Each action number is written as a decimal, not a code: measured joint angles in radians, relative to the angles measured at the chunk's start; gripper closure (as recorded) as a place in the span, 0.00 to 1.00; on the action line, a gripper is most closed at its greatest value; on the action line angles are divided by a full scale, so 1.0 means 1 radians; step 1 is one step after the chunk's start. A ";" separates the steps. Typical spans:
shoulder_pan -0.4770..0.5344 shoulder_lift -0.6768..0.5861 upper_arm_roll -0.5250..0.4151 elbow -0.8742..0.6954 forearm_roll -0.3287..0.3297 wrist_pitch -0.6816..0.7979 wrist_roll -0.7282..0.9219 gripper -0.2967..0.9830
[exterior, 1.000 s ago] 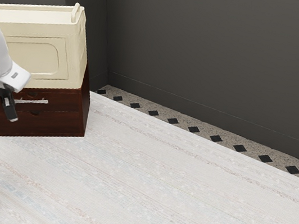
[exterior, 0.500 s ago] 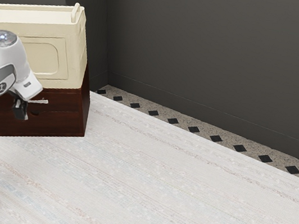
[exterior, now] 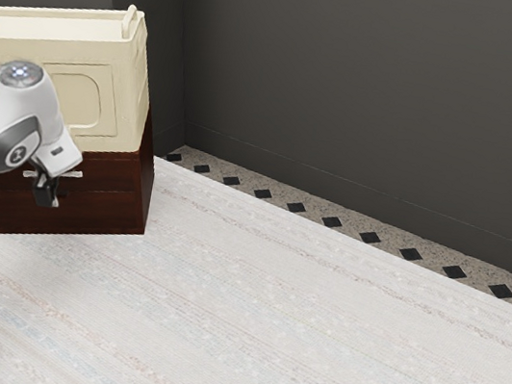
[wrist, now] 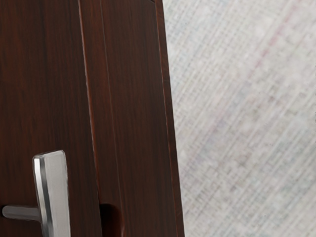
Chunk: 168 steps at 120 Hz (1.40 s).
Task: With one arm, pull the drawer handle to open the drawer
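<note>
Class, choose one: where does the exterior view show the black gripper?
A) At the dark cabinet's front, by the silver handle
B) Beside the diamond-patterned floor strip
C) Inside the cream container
A: the gripper shows against the cabinet's dark front, overlapping the silver handle in that view.

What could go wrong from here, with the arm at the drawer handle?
The pincer is right at the slim metal handle, so a slightly misplaced grip could slip off or knock it. The cream crate sits on the wooden cabinet, so a hard tug might shift both. The arm passes close before the crate and might brush it.
</note>
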 joint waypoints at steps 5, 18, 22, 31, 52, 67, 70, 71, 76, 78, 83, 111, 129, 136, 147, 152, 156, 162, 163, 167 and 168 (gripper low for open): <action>0.000 0.004 0.000 0.001 0.000 0.000 0.003 0.23; 0.001 0.009 0.001 0.001 0.000 0.001 0.010 0.23; 0.001 0.009 0.002 0.001 0.000 0.001 0.012 0.23; 0.003 0.012 0.007 0.002 0.000 0.002 0.016 0.23; 0.011 0.018 0.016 0.009 0.001 0.001 0.024 0.23; 0.012 0.026 0.017 0.009 0.001 0.000 0.028 0.23; 0.012 0.028 0.017 0.009 0.001 0.000 0.029 0.23; 0.012 0.028 0.017 0.009 0.001 -0.001 0.029 0.23; 0.012 0.030 0.017 0.009 0.001 -0.001 0.031 0.23; 0.012 0.030 0.017 0.009 0.001 -0.002 0.031 0.23; 0.012 0.030 0.017 0.009 0.001 -0.002 0.032 0.23; 0.012 0.009 0.016 -0.001 0.000 -0.008 0.037 0.26; 0.011 -0.015 0.015 -0.019 0.002 -0.020 0.039 0.26; 0.012 -0.022 0.015 -0.027 0.002 -0.023 0.039 0.25; 0.012 -0.029 0.014 -0.039 0.002 -0.027 0.040 0.23; 0.011 -0.036 0.014 -0.047 0.003 -0.028 0.041 0.23; 0.011 -0.043 0.014 -0.054 0.003 -0.029 0.041 0.23; 0.011 -0.052 0.014 -0.063 0.003 -0.030 0.041 0.24; 0.011 -0.053 0.014 -0.064 0.003 -0.031 0.041 0.24; 0.012 -0.057 0.014 -0.068 0.002 -0.031 0.042 0.24; 0.012 -0.058 0.014 -0.069 0.002 -0.031 0.042 0.24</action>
